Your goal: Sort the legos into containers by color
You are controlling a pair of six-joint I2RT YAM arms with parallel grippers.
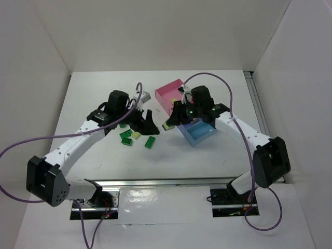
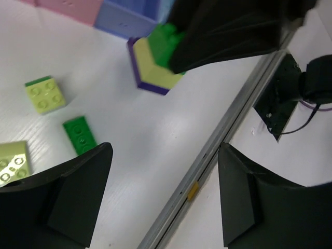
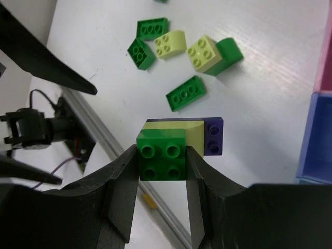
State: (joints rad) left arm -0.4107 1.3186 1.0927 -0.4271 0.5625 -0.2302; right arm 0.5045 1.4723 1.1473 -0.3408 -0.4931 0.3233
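Right claw (image 3: 162, 152) clamps the green brick (image 3: 161, 168) between its tips, beside the blue tray (image 3: 316, 140); left claw (image 2: 165, 153) gapes wide, empty.

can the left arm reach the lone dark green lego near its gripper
Probably yes: the left gripper is open and close by, and the dark green lego lies flat, apart from the others, nothing over it. The right gripper holds its lego stack off to one side.

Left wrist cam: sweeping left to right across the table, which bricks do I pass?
pale yellow-green brick at the frame edge → second pale yellow-green brick → dark green flat brick → green, yellow-green and purple stack, held in the right gripper.
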